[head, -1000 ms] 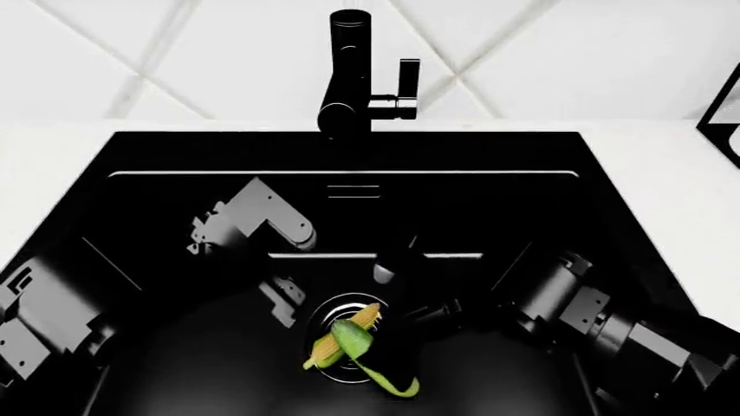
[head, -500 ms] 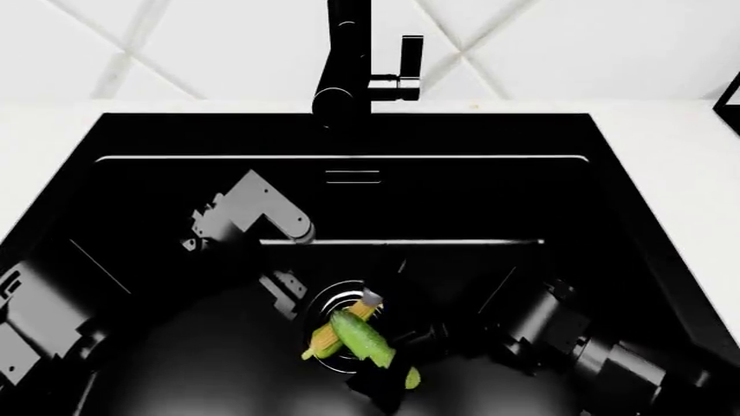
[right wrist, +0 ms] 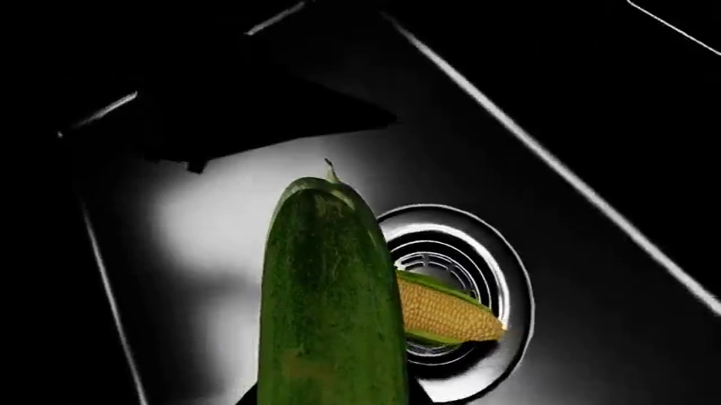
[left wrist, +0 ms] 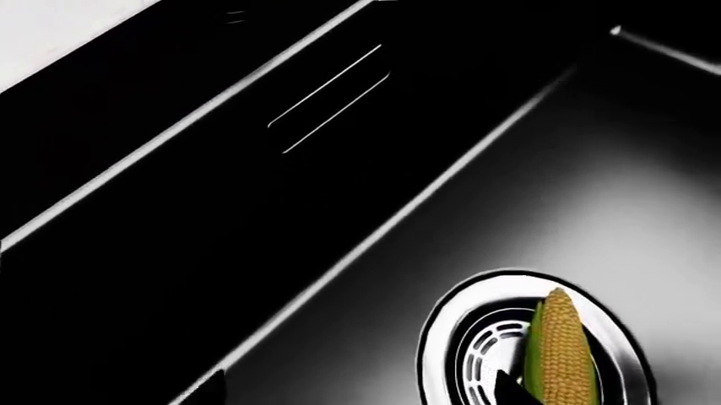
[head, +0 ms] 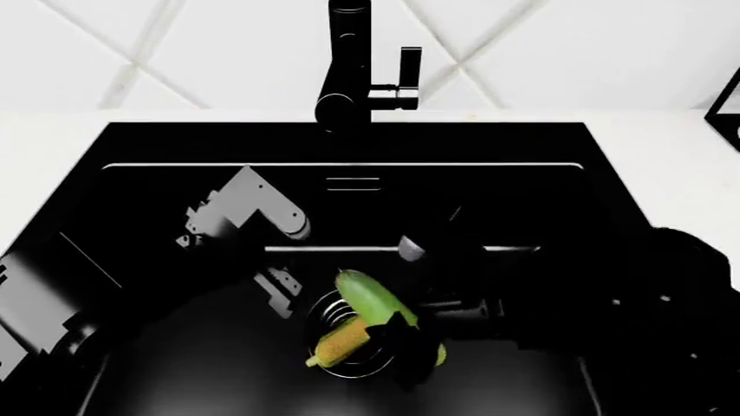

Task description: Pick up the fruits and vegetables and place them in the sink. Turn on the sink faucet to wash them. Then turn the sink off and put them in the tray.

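Note:
The green cucumber [head: 367,299] is tilted up over the round drain [head: 347,347] of the black sink [head: 151,147]. My right gripper [head: 407,345] is shut on the cucumber's lower end. In the right wrist view the cucumber [right wrist: 333,295] fills the middle, gripped at the right gripper [right wrist: 333,398]. The corn cob [head: 338,344] lies on the drain beneath it, also seen as the corn [right wrist: 445,310] and the corn [left wrist: 560,354]. My left gripper [head: 277,297] hangs open beside the drain, holding nothing. The black faucet [head: 349,65] stands behind the basin, lever [head: 407,68] at its side. The tray is out of view.
White counter [head: 47,143] surrounds the basin, with a tiled wall behind. A dark object [head: 729,104] pokes in at the far right edge. An overflow slot [head: 353,183] marks the sink's back wall. Both arms reach down inside the basin.
My right arm moved in over the drain, closed on the cucumber and raised it off the corn. The left arm has barely moved.

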